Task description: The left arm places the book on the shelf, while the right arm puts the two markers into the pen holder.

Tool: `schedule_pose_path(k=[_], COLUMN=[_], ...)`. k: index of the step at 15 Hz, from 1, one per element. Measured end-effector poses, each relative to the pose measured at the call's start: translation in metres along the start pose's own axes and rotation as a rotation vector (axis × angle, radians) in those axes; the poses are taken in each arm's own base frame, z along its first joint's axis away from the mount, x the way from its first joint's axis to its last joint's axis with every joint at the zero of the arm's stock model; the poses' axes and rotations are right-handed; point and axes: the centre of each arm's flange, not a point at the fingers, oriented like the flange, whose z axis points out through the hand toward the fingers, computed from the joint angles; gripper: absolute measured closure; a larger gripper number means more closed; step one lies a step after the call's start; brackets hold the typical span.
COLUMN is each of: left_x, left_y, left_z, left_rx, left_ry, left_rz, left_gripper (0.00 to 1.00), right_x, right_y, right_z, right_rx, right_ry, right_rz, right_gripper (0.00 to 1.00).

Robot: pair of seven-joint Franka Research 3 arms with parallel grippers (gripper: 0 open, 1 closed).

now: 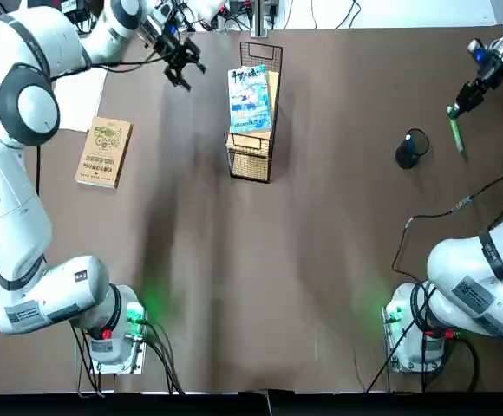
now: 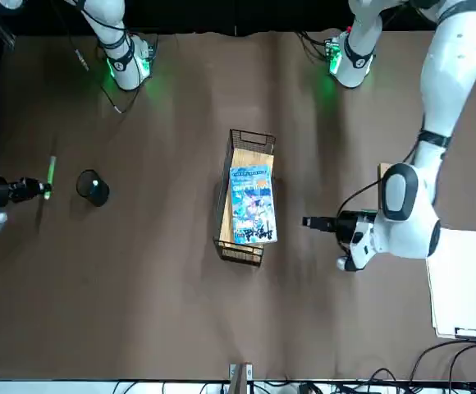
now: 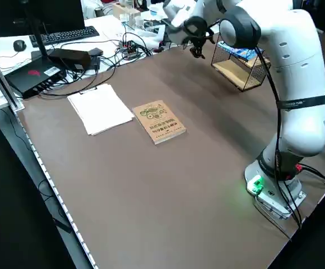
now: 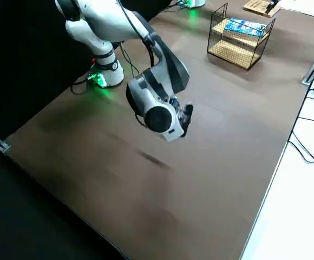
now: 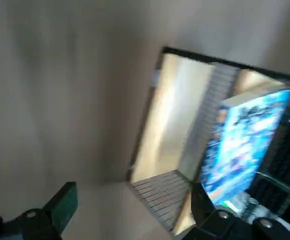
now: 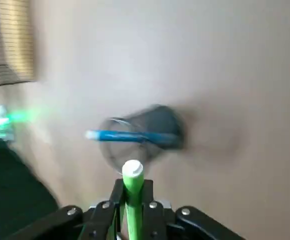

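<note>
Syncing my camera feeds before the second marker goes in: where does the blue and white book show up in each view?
Book, by view:
Top: above center.
Front: just right of center.
Left side: upper right, partly behind the arm.
Right side: upper right.
Left wrist: right half.
Right wrist: not in it.
Shared landmark: the wire rack, in all six.

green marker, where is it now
In the top view the green marker is at the upper right, held in the right pincer, just to the right of the pen holder.
</note>
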Motion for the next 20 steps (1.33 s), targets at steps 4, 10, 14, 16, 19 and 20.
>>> schedule_pose_path(k=[4,10,14,16,19,20], left_x=[-0.027,-0.071,-0.125,-0.158,-0.185,-0.186], left_y=[-0.007,0.037,0.080,0.104,0.114,0.112], left_z=[-0.066,-0.158,-0.230,-0.254,-0.265,-0.264], left_rx=[0.313,0.655,0.770,0.783,0.790,0.792], left_ry=[0.005,0.198,0.359,0.393,0.382,0.371], left_rz=[-0.046,-0.052,-0.074,-0.070,-0.081,-0.086], left_gripper=[0.00,0.00,0.00,0.00,0.00,0.00], right_x=[-0.018,-0.039,-0.028,-0.025,-0.023,-0.023], right_y=[-0.016,0.027,0.046,0.049,0.054,0.055], right_z=[-0.003,0.042,0.079,0.086,0.090,0.091], right_rx=[0.326,0.523,0.582,0.584,0.566,0.562], right_ry=[0.175,0.484,0.566,0.581,0.592,0.593], right_rz=[-0.304,-0.617,-0.685,-0.704,-0.713,-0.712], right_gripper=[0.83,0.83,0.83,0.83,0.83,0.83])
